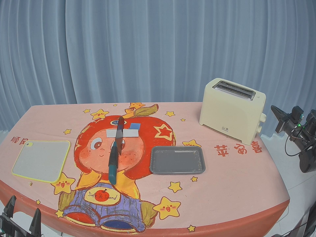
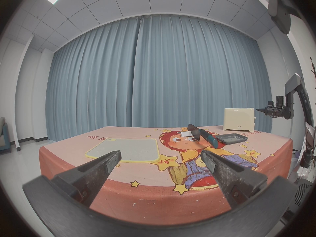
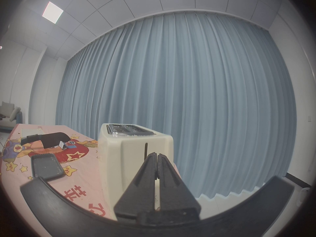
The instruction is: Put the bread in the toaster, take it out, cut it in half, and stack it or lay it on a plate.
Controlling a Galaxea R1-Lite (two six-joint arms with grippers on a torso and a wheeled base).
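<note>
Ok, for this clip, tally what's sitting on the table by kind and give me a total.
Toaster: 1
Knife: 1
Cutting board: 1
Gray tray: 1
White-and-blue block under the knife blade: 1
Total: 5

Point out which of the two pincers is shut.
The right pincer, beside the toaster: its fingers are pressed together. The left pincer, off the table's front edge, is spread wide open.
</note>
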